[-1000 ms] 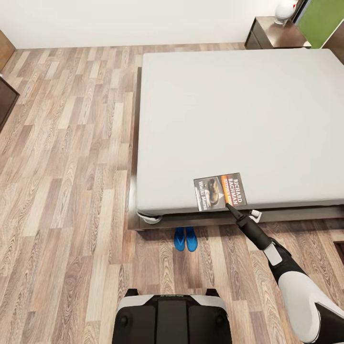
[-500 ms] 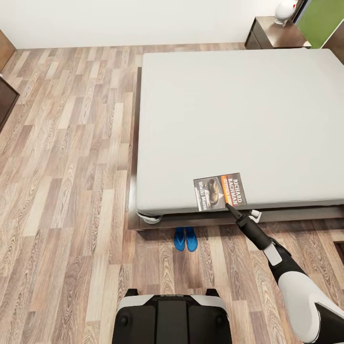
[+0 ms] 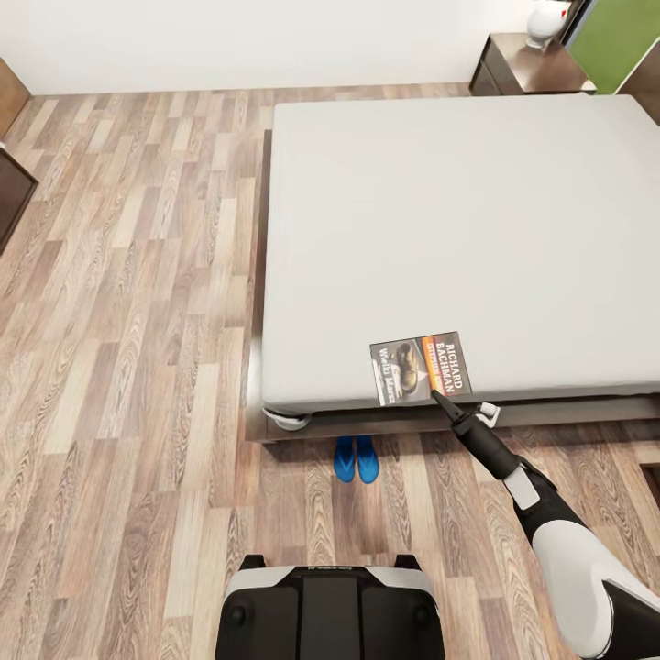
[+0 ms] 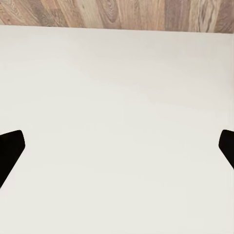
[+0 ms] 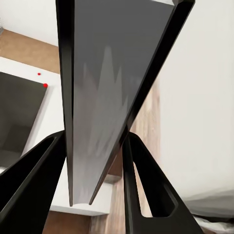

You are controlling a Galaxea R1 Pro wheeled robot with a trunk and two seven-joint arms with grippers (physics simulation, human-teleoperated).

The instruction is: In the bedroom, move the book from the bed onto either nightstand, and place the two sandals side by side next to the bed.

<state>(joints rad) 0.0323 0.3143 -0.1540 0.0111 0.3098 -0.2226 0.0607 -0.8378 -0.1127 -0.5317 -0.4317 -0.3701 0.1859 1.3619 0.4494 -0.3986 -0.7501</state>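
The book (image 3: pixel 421 368) is held in my right gripper above the near edge of the grey bed (image 3: pixel 458 202), orange band and white lettering facing up. My right gripper (image 3: pixel 442 400) reaches to its near edge. In the right wrist view the right gripper (image 5: pixel 95 141) has both black fingers (image 5: pixel 141 180) closed against the book (image 5: pixel 107 87), seen edge-on as a thin dark slab. The two blue sandals (image 3: pixel 356 458) lie side by side on the floor at the foot of the bed. A dark nightstand (image 3: pixel 524 66) stands at the far right corner. My left gripper (image 4: pixel 117 146) is open over a plain white surface.
Wood-plank floor (image 3: pixel 128 302) stretches wide to the left of the bed. A dark cabinet (image 3: pixel 9 197) juts in at the left edge. A white object (image 3: pixel 546 18) stands on the nightstand. My base (image 3: pixel 330 610) is near the bed's foot.
The book has shifted very slightly above the mattress edge with the right gripper at it. The right arm has barely moved.
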